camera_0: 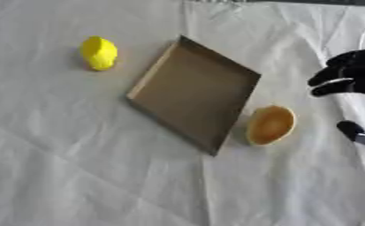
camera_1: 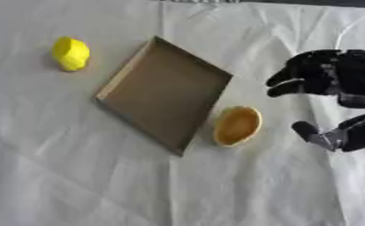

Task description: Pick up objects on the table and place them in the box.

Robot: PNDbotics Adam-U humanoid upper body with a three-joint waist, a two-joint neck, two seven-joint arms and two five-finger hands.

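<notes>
Right hand hangs beside the orange oval piece, nothing in the box

The right hand (camera_1: 324, 88) comes in from the right, fingers spread wide, holding nothing, near the orange oval piece (camera_1: 236, 126) lying just beside the shallow brown box (camera_1: 163, 95). The yellow object (camera_1: 70, 53) sits well apart on the white-covered table (camera_1: 77, 176).

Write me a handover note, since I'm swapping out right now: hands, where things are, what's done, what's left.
Right hand: at the right edge, above the cloth, fingers relaxed and apart, holding nothing.
Left hand: not in view.
Box: mid-table, nothing in it.
Lemon: on the cloth, left of the box, apart from it.
Bread: on the cloth by the box's right side, nearest the right hand.
Done: nothing boxed yet.
Left: both items; the bread looks like the likely first pick.
</notes>
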